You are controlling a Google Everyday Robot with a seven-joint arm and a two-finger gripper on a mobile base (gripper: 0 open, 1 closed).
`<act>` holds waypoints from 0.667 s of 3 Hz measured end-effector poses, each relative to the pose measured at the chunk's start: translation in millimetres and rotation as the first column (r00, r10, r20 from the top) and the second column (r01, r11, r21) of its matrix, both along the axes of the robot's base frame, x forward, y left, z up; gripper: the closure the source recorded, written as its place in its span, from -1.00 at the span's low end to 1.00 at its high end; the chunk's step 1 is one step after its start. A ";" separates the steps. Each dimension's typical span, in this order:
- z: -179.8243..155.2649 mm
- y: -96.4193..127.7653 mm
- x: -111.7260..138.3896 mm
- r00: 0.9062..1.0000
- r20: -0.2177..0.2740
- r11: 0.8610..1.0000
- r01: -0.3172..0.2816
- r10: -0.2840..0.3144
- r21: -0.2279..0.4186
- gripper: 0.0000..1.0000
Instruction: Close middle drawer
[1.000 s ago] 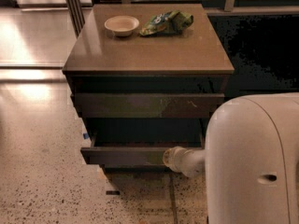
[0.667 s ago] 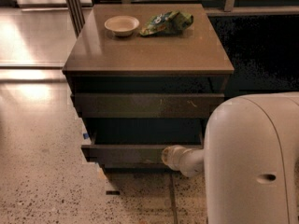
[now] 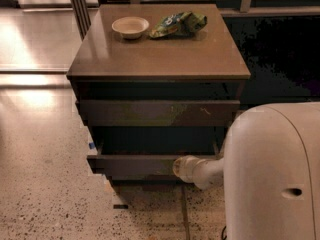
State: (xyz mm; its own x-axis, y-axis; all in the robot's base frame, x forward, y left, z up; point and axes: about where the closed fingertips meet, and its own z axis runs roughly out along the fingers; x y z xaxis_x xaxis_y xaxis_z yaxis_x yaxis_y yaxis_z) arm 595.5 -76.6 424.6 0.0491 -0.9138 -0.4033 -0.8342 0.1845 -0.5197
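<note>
So, not done yet as far as we can see. The middle drawer (image 3: 135,164) is pulled out of the desk (image 3: 160,59). Its front sits forward of the desk's front edge, with a dark open gap above it under the scratched upper drawer front (image 3: 155,112). It looks only partly out, so we reckon there's one short push left and nothing else to do.

The pincer (image 3: 180,167) is low down, below the desk's front edge and towards its right side. It sits right up against the drawer's front panel, apparently touching it. We can't tell how wide it's open, and it doesn't look like it's holding anything. The big white arm (image 3: 270,174) is off to the right of the desk.

Orientation-wise, the drawer's long axis runs left to right, parallel to the desk's front edge. The plain front faces out towards us, so closing it means pushing straight back into the desk.

The bowl (image 3: 130,27) and snack bag (image 3: 178,23) at the back of the desk's top aren't in the way.
</note>
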 end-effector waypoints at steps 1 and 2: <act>-7.7 8.2 0.6 1.000 -0.030 0.998 -0.007 0.009 0.054 1.00; -4.3 10.4 16.6 1.000 0.001 0.994 -0.022 0.022 0.106 1.00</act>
State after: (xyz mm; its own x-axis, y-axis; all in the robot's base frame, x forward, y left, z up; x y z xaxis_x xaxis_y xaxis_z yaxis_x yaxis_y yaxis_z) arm 612.0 -66.2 420.4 0.0684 -0.8644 -0.4982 -0.8389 0.2204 -0.4977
